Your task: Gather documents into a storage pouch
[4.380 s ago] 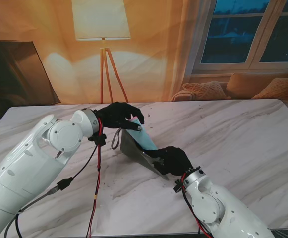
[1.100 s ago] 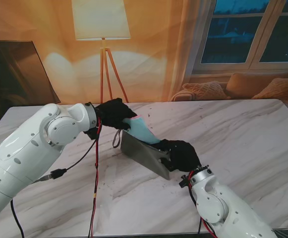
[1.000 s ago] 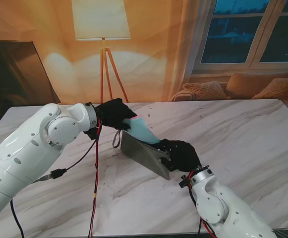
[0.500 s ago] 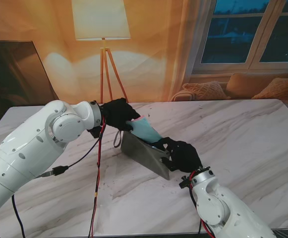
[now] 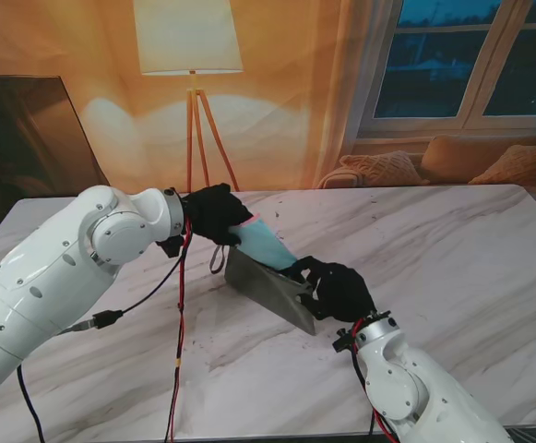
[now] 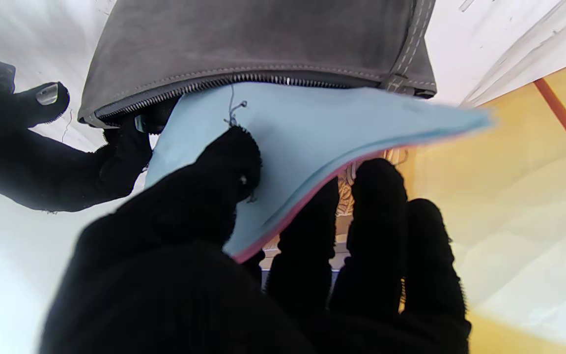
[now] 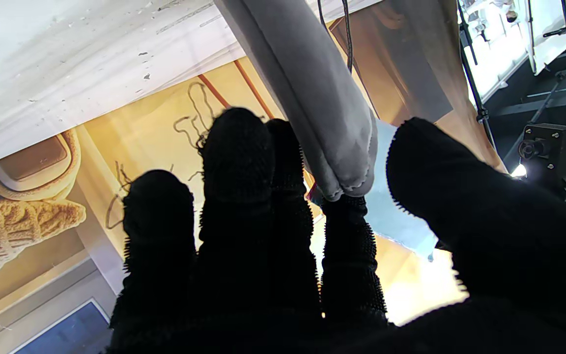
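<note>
A grey zipped pouch (image 5: 266, 289) stands on edge in the middle of the marble table (image 5: 470, 249), its mouth open toward the far side. My left hand (image 5: 214, 213) is shut on a light blue document (image 5: 266, 245) with a pink underside, whose lower end sits inside the pouch mouth. In the left wrist view the blue document (image 6: 302, 147) slides under the zipper edge of the pouch (image 6: 263, 44), pinched between thumb and fingers. My right hand (image 5: 334, 288) is shut on the pouch's near-right end; the right wrist view shows the pouch (image 7: 312, 103) edge between thumb and fingers.
Red and black cables (image 5: 181, 323) hang from my left arm down across the table toward me. A loop strap (image 5: 216, 259) lies at the pouch's left end. A floor lamp (image 5: 190, 55) and a sofa (image 5: 452, 161) stand beyond the table's far edge.
My left hand has tilted the blue document and pushed it slightly deeper into the pouch mouth over the last second. My right hand keeps its hold on the pouch, barely shifted.
</note>
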